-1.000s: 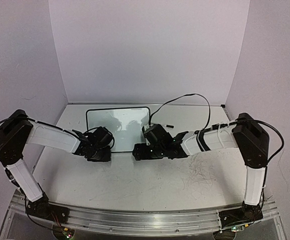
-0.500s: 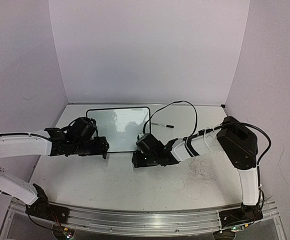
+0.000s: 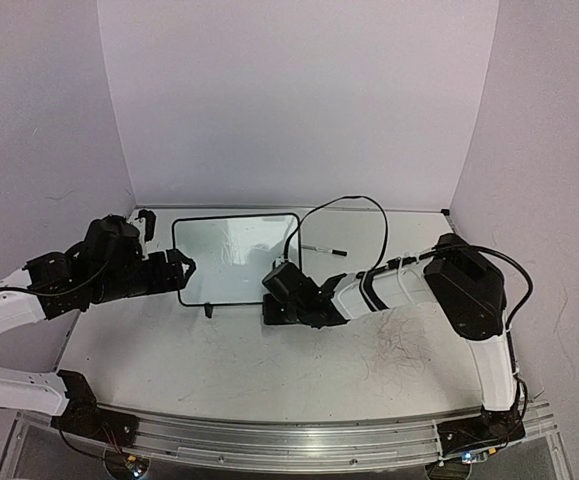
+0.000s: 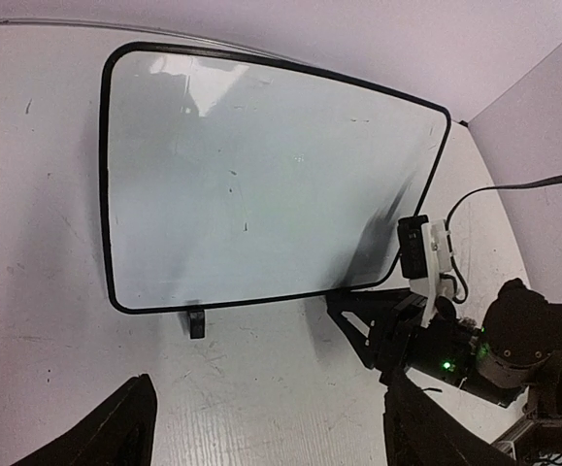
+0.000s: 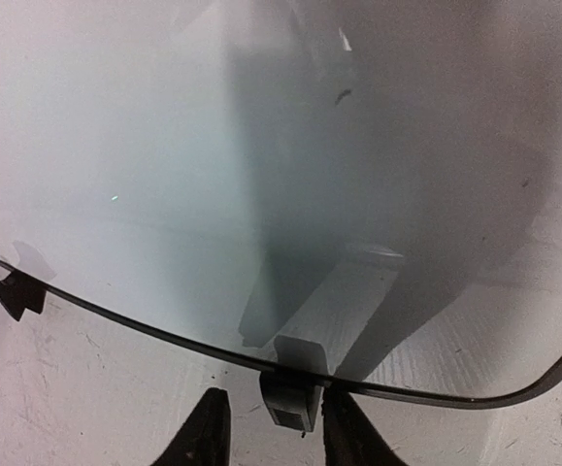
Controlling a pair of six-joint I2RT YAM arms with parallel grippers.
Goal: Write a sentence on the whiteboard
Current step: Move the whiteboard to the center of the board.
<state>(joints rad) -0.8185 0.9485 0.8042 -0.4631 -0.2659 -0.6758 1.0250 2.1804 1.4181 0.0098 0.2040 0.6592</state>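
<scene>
The whiteboard (image 3: 237, 258) lies flat at the back of the table, black-framed and blank; no sentence shows on it. My left gripper (image 3: 181, 270) hovers by the board's left edge. In the left wrist view that gripper (image 4: 271, 442) stands wide open and empty above bare table in front of the board (image 4: 261, 184). My right gripper (image 3: 269, 303) sits at the board's near right corner. In the right wrist view its fingers (image 5: 208, 432) straddle a small grey foot (image 5: 293, 398) under the board's edge (image 5: 164, 325), with a gap still showing on the left side.
A thin marker (image 3: 321, 250) lies on the table right of the board. A black cable (image 3: 349, 200) loops up from the right wrist. A black foot (image 4: 196, 322) juts from the board's near edge. Pen scribbles (image 3: 404, 350) mark the tabletop at the right.
The left arm swung back to the left, away from the board's near edge, and its gripper opened wide. The right gripper stayed at the board's near right corner and narrowed around the foot.
</scene>
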